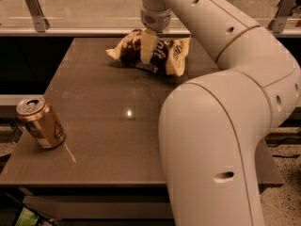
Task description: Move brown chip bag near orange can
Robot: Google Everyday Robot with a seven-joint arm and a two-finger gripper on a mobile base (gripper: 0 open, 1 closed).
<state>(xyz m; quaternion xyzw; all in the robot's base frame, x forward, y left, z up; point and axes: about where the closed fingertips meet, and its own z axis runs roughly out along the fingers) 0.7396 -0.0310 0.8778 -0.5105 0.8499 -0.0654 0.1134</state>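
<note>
The brown chip bag [164, 58] lies crumpled at the far middle of the table, dark brown in the middle with pale yellow ends. My gripper [147, 48] hangs straight down from the wrist over the bag's middle and reaches into or just in front of it. The orange can [41, 124] stands slightly tilted near the table's front left corner, well apart from the bag and the gripper.
The grey-brown table [108, 126] has its front edge near the bottom of the view. My large white arm [216, 126] covers the table's right side. A glass rail with metal posts [35, 8] runs behind the table. A dark gap lies left of the table.
</note>
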